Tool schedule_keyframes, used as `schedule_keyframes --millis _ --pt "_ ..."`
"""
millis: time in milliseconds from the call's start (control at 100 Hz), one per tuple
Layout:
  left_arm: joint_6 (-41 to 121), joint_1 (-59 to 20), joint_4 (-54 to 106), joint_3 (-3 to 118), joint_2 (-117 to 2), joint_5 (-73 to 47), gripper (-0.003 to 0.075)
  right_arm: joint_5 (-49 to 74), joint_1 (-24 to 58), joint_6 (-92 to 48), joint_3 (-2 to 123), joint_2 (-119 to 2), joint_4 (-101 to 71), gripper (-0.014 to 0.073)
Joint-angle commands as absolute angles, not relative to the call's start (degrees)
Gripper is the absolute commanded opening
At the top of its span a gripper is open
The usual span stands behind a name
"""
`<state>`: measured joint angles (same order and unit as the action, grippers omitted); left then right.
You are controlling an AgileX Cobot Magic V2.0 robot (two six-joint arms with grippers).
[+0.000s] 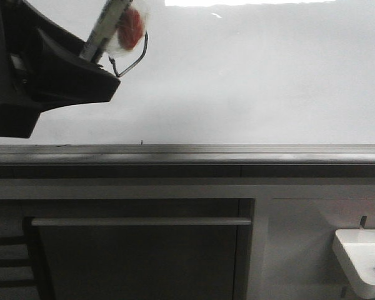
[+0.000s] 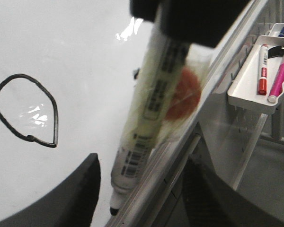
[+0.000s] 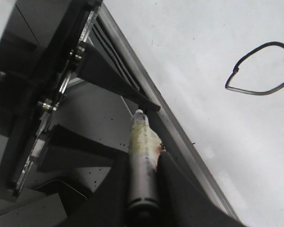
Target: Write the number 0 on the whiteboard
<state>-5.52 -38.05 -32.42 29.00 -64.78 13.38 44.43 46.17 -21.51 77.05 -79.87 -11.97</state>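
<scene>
white tray point(image 2: 246, 97) holds red marker point(image 2: 262, 71); pink marker point(image 2: 279, 78)

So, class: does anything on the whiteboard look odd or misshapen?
Yes: the 0 on the whiteboard is lopsided, egg-shaped with one pointed corner rather than a smooth oval.

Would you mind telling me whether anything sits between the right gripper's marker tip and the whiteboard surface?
Nothing visible does. In the left wrist view the marker held by the right gripper points its tip down beside bare whiteboard, with the finished number 0 off to one side, clear of the tip.
</scene>
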Motion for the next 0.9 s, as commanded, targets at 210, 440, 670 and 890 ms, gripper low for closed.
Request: schedule_keyframes --millis 210,440,670,890 --pt "-6.00 -37.48 -31.89 30.85 -64.06 19.09 -0.0018 42.12 46.19 -22.14 78.45 -77.42 -13.60 -0.0067" --pt "-6.00 -37.48 -31.99 30.85 -64.06 19.09 -0.0020 41.64 46.19 -22.14 78.45 -77.53 -14.43 -0.0027" --pt "-6.00 -36.33 -21.66 30.85 -64.32 17.93 -0.0020 35.64 45.63 -21.86 78.45 -77.53 -10.73 0.0629" --pt "-6.00 -29.24 5.52 30.85 -67.16 17.05 -0.0020 30.23 42.30 -21.57 78.45 -77.53 -10.44 0.0586"
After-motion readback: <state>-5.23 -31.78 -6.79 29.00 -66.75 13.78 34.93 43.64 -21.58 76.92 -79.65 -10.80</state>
